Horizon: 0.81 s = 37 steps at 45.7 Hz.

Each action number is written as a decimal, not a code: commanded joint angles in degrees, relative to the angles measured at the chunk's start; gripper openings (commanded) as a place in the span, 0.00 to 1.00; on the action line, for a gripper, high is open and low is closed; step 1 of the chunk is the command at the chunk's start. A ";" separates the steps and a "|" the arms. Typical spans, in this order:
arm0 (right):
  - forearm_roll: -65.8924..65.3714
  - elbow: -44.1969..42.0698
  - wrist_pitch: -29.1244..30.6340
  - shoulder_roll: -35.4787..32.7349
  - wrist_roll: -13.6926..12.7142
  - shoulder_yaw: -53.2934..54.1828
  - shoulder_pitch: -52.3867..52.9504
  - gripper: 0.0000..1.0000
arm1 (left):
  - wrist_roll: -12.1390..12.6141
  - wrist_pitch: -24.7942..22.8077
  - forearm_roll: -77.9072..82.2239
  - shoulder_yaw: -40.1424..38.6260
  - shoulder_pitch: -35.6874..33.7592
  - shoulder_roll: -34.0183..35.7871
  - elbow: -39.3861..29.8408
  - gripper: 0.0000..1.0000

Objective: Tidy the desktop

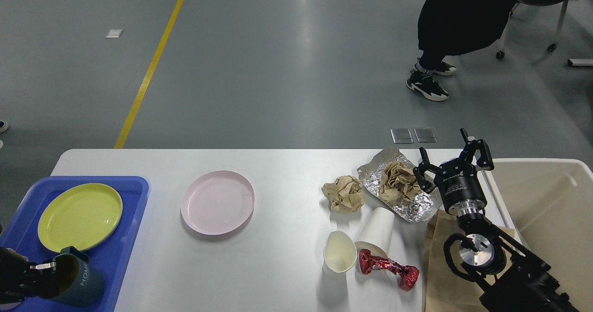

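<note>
- The desktop (282,275), a wide white tabletop with rounded corners, fills the lower half of the view, with grey floor beyond its far edge.
- A blue tray (118,252) sits at its left end, holding a yellow plate (79,216) and a dark teal mug (79,279) standing upright.
- The left gripper (39,275) is at the mug's mouth, one finger inside the rim; it appears closed on the mug wall.
- A pink plate (217,202) lies left of centre.
- Right of centre: a crumpled brown paper ball (343,193), a foil sheet (419,205) holding more crumpled paper, two white paper cups (339,253), one tipped over, and a red foil wrapper (388,268).
- The right gripper (451,159) hovers beside the foil, fingers spread wide, holding nothing.
- A beige bin (546,210) stands at the right end.
</note>
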 commanded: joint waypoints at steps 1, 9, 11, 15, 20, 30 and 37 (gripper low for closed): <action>0.00 0.00 -0.05 0.00 0.00 0.00 0.00 1.00 | 0.30 -0.25 -0.24 0.72 -0.05 0.10 0.00 0.96; 0.00 0.00 -0.05 0.00 0.00 0.00 0.00 1.00 | 0.48 0.19 -0.24 1.78 -0.32 0.45 0.00 0.96; 0.00 0.00 0.04 0.00 0.00 0.08 0.00 1.00 | 0.48 0.45 -0.33 1.96 -0.49 0.54 0.00 0.96; 0.00 0.00 -0.05 0.00 0.00 0.00 0.00 1.00 | -0.05 0.37 -0.33 2.04 -1.19 0.80 -0.09 0.96; 0.00 0.00 -0.05 0.00 0.00 0.00 0.00 1.00 | -0.14 0.37 -0.33 3.36 -1.63 0.80 -0.35 0.96; 0.00 0.00 -0.05 0.00 0.00 0.00 0.00 1.00 | -0.40 0.28 -0.33 4.94 -2.95 0.98 -1.32 0.96; 0.00 0.00 -0.05 0.00 0.00 0.00 0.00 1.00 | -0.14 0.72 -1.82 5.03 -2.95 1.76 -2.90 0.90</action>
